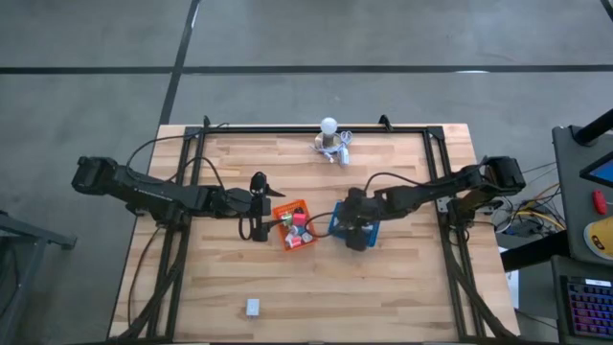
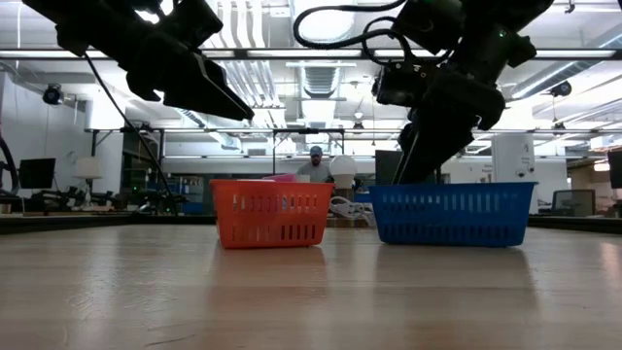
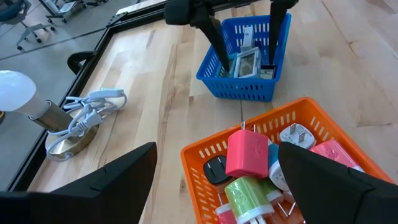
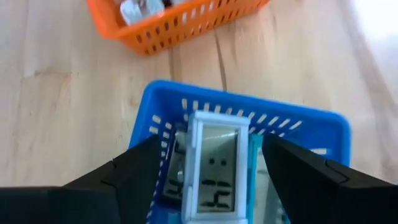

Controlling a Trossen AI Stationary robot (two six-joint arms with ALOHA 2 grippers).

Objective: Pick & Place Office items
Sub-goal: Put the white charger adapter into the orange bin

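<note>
An orange basket (image 1: 292,222) (image 3: 292,118) holds several office items: a pink block (image 3: 247,152), a green one (image 3: 245,196), a black one (image 3: 217,169) and a white plug (image 3: 297,135). To its right stands a blue basket (image 2: 452,214) (image 4: 161,99). In it lies a white digital clock (image 4: 214,174) (image 3: 247,62). My right gripper (image 4: 211,140) (image 3: 245,53) is open and reaches down into the blue basket, one finger on either side of the clock with a gap to each. My left gripper (image 3: 217,149) (image 1: 266,206) hangs open just left of the orange basket, above the table.
A small lamp with a white round bulb (image 1: 329,126) (image 3: 15,90) and a coiled pale cable (image 3: 93,106) stands at the table's far middle. One small white piece (image 1: 252,307) lies alone near the front edge. A person (image 2: 314,165) stands far behind the table.
</note>
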